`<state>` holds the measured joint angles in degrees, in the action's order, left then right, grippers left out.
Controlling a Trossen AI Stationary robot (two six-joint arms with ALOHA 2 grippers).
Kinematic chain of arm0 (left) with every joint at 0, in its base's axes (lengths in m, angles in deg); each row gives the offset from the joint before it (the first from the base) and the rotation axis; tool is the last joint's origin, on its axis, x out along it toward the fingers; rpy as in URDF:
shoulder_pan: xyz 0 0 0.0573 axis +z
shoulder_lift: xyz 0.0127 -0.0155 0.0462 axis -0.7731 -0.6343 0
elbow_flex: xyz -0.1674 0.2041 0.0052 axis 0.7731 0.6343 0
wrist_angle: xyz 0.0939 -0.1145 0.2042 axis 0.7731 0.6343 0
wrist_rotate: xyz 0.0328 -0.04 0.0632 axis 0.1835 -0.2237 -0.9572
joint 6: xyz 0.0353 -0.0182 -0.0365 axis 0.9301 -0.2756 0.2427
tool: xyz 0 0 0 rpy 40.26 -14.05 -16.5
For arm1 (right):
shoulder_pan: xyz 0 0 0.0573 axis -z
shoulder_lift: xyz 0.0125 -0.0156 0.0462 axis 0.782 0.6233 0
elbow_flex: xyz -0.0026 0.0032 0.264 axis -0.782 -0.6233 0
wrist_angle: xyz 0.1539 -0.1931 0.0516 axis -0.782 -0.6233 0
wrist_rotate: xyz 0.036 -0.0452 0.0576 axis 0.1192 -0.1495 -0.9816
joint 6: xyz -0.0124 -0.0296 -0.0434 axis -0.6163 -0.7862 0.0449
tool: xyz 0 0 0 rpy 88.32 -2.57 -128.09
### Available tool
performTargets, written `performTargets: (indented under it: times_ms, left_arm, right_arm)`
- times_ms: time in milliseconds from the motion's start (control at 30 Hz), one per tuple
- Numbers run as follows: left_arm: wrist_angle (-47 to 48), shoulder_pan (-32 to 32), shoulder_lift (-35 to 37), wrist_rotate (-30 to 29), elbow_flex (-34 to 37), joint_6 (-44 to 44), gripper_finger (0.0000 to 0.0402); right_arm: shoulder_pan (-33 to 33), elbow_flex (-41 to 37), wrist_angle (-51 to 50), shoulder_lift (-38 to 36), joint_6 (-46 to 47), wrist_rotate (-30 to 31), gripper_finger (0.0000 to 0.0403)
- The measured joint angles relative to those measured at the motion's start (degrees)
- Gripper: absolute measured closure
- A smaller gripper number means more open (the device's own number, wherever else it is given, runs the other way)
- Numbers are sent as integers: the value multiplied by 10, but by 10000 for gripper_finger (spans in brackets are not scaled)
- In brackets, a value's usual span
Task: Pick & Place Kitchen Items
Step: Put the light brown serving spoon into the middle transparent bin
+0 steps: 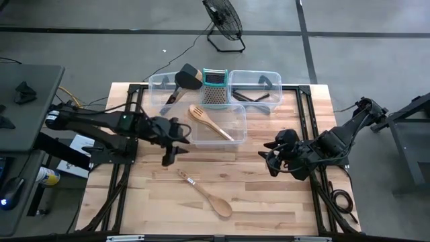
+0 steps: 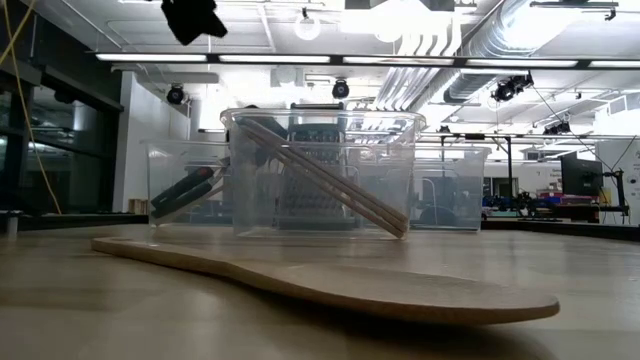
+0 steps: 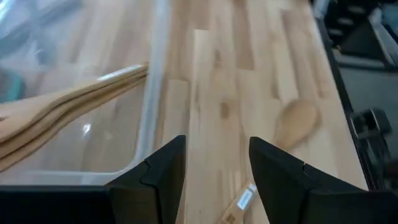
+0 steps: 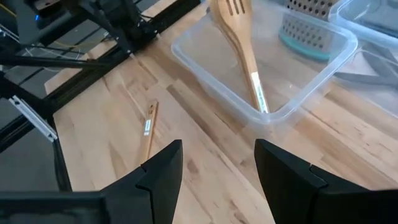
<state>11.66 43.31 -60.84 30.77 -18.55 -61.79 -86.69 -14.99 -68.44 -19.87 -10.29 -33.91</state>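
One unreadable label, wooden spoon [image 1: 205, 193] handle.

The pale butcher-block wooden bench [image 1: 269, 195] carries three clear plastic bins clustered toward twelve o'clock, namely a front bin [image 1: 236, 134], a back-left bin [image 1: 156, 86] and a back-right bin [image 1: 275, 78], while a light wooden spoon [image 1: 205, 193] lies flat toward six o'clock.

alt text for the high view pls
Overhead view of a wooden table: a wooden spoon lies loose near the front, wooden utensils rest in a clear bin, and the open left hand and open right hand hover either side.
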Motion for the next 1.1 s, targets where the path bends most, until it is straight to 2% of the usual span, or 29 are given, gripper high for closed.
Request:
performTargets:
  times_ms: [300,433,567,667,833,1100]
  left_arm:
    - [39,-47,-48,17,0,72,218]
    - [51,-63,-85,21,1,97,186]
    - [53,-77,-122,46,0,128,139]
    - [52,-89,-153,65,0,159,119]
    - [51,-114,-211,58,0,211,120]
    - [19,-145,-293,31,0,245,140]
  right_arm:
    - [0,0,2,0,0,-14,211]
    - [0,0,4,0,0,-31,211]
    - [0,0,4,5,0,-41,211]
    - [0,0,4,11,0,-45,211]
    - [0,0,4,22,0,-50,211]
    - [0,0,4,24,2,-52,211]
